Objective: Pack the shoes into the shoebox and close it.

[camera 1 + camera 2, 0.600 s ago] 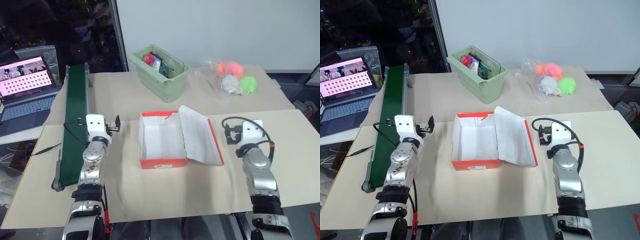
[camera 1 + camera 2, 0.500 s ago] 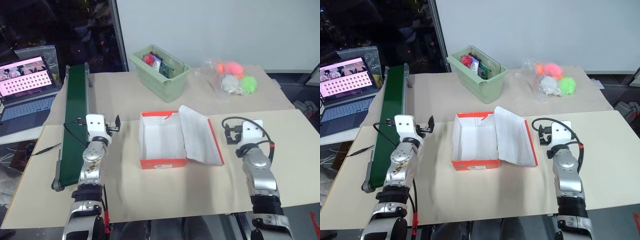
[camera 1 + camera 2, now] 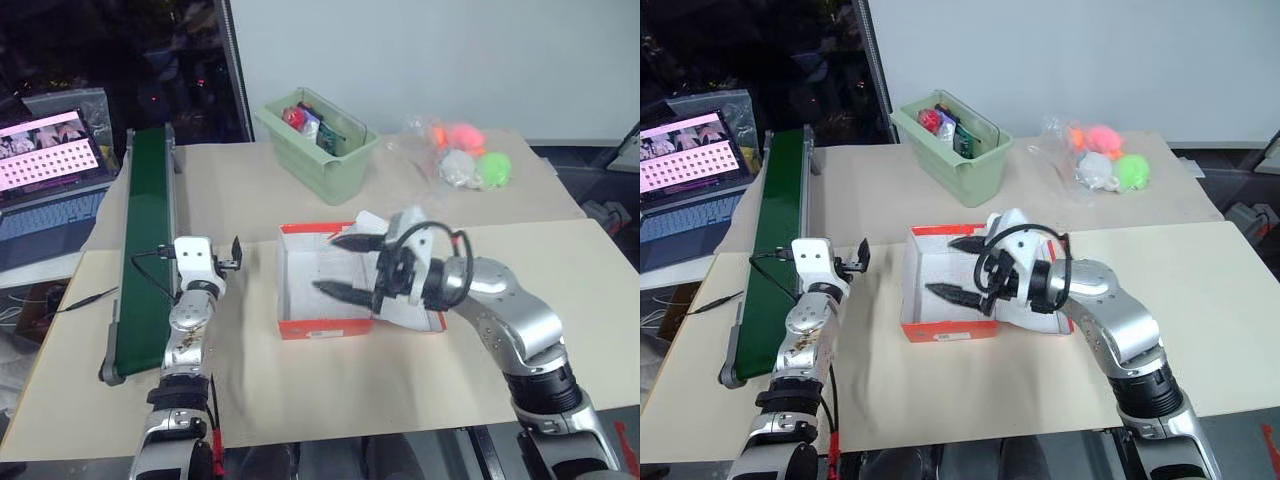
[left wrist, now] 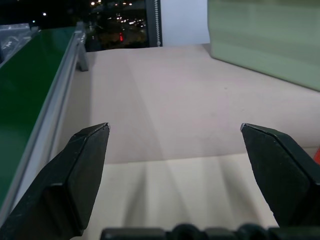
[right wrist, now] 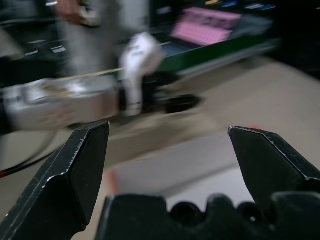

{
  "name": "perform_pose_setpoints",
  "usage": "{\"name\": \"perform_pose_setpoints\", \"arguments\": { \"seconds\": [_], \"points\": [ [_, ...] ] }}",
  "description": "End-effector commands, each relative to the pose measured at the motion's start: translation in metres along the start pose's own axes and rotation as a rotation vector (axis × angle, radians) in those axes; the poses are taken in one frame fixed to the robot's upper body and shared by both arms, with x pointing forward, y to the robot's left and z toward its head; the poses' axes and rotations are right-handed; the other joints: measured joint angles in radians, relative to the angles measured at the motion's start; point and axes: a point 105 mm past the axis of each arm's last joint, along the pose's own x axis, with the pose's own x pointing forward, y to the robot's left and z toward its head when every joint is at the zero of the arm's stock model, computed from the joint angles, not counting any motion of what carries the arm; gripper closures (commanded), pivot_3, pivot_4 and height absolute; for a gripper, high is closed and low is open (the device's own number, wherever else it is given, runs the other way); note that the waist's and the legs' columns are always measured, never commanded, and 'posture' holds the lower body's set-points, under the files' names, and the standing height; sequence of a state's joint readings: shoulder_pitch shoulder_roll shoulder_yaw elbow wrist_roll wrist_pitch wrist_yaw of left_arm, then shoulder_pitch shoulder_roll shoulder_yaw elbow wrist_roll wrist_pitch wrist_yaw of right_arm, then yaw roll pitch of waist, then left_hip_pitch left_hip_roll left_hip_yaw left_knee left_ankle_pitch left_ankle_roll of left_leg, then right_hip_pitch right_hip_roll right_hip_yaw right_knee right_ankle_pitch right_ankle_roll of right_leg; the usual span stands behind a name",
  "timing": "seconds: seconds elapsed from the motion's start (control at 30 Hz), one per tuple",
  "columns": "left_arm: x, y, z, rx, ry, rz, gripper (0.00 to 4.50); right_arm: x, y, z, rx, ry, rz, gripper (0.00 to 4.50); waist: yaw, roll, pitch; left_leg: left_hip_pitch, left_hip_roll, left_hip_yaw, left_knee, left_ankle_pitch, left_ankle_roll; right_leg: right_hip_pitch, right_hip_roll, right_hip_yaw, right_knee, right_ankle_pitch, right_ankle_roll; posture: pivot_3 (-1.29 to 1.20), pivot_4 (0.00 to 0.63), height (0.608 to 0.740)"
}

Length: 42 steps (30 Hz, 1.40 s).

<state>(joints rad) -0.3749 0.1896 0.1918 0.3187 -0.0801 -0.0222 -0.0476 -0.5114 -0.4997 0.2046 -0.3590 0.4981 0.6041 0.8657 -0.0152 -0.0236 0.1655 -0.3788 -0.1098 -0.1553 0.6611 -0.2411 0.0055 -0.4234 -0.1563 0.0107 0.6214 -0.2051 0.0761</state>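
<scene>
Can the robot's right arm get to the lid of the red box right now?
Probably yes. The right gripper hangs open over the shoebox, whose lid lies open beside it. Nothing seems to stand between them.

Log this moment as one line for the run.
shoebox: open, empty | right tool: open, over box, holding nothing | left tool: open, beside conveyor

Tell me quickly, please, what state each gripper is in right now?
Left gripper: open, empty, beside the conveyor.
Right gripper: open, empty, over the open shoebox.
</scene>
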Motion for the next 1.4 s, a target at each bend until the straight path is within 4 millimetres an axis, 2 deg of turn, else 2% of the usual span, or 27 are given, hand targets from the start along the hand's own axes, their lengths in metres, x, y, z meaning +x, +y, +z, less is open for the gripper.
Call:
{"name": "perform_pose_setpoints", "arguments": {
  "seconds": [0.03, 0.13, 0.23, 0.33, 0.43, 0.47, 0.77, 1.0, 1.1, 1.4],
  "points": [
    [-0.009, 0.021, 0.032, 0.033, -0.093, 0.108, 0.00, 0.011, 0.004, 0.009, -0.038, -0.016, 0.058, 0.03, -0.001, 0.000, 0.000, 0.000, 0.001, 0.000, 0.000, 0.000, -0.001, 0.000, 0.001, 0.000, 0.000, 0.001, -0.001, 0.00, 0.150, 0.740],
    [-0.029, 0.053, 0.064, 0.116, -0.154, 0.263, 0.00, 0.017, 0.004, 0.008, -0.042, -0.010, 0.067, 0.03, -0.003, -0.001, 0.000, 0.001, 0.003, 0.000, 0.000, 0.000, -0.002, -0.001, 0.003, 0.001, 0.000, 0.001, -0.002, 0.00, 0.150, 0.740],
    [-0.051, 0.081, 0.070, 0.199, -0.115, 0.399, 0.00, 0.020, 0.005, 0.009, -0.023, -0.032, 0.074, 0.03, -0.003, -0.001, 0.000, 0.001, 0.004, 0.000, 0.000, -0.002, -0.005, -0.003, 0.007, 0.003, 0.001, 0.002, -0.002, 0.00, 0.150, 0.740],
    [-0.075, 0.114, 0.048, 0.267, 0.023, 0.499, 0.00, 0.021, 0.002, 0.008, -0.002, -0.046, 0.053, 0.03, -0.002, 0.000, 0.000, 0.001, 0.005, 0.000, 0.000, -0.003, -0.006, -0.003, 0.009, 0.003, 0.001, 0.002, -0.003, 0.00, 0.150, 0.740],
    [-0.093, 0.132, 0.024, 0.252, 0.130, 0.540, 0.00, 0.021, -0.001, 0.011, 0.015, -0.071, 0.030, 0.03, 0.000, 0.000, 0.000, 0.003, 0.005, 0.000, 0.000, -0.003, -0.007, -0.003, 0.009, 0.003, 0.002, 0.002, -0.003, 0.00, 0.150, 0.740],
    [-0.096, 0.132, 0.019, 0.244, 0.151, 0.524, 0.00, 0.021, -0.002, 0.013, 0.020, -0.080, 0.022, 0.03, 0.001, -0.001, 0.000, 0.003, 0.005, 0.000, 0.000, -0.003, -0.007, -0.003, 0.009, 0.003, 0.002, 0.002, -0.003, 0.00, 0.150, 0.740],
    [-0.103, 0.119, 0.014, 0.193, 0.159, 0.468, 0.00, 0.017, -0.011, 0.012, 0.020, -0.065, -0.073, 0.03, 0.021, -0.001, 0.000, 0.003, 0.006, 0.001, 0.000, -0.004, -0.009, -0.002, 0.009, 0.003, 0.000, 0.002, -0.003, 0.00, 0.150, 0.740],
    [-0.093, 0.102, 0.020, 0.170, 0.132, 0.406, 0.00, 0.018, -0.017, 0.006, 0.062, -0.083, -0.125, 0.03, 0.016, -0.001, 0.000, 0.003, 0.006, 0.003, 0.000, -0.005, -0.009, -0.002, 0.010, 0.003, 0.000, 0.002, -0.003, 0.00, 0.150, 0.740],
    [-0.092, 0.100, 0.020, 0.170, 0.133, 0.405, 0.00, 0.016, -0.015, 0.005, 0.105, -0.112, -0.111, 0.03, 0.014, -0.001, 0.000, 0.003, 0.006, 0.003, 0.000, -0.005, -0.009, -0.002, 0.010, 0.003, 0.000, 0.002, -0.003, 0.00, 0.150, 0.740],
    [-0.088, 0.092, 0.023, 0.158, 0.124, 0.379, 0.00, 0.014, -0.006, -0.012, 0.080, -0.020, -0.056, 0.03, 0.011, -0.001, 0.000, 0.003, 0.006, 0.004, 0.000, -0.005, -0.009, -0.002, 0.010, 0.003, 0.000, 0.002, -0.003, 0.00, 0.150, 0.740]
  ]
}}
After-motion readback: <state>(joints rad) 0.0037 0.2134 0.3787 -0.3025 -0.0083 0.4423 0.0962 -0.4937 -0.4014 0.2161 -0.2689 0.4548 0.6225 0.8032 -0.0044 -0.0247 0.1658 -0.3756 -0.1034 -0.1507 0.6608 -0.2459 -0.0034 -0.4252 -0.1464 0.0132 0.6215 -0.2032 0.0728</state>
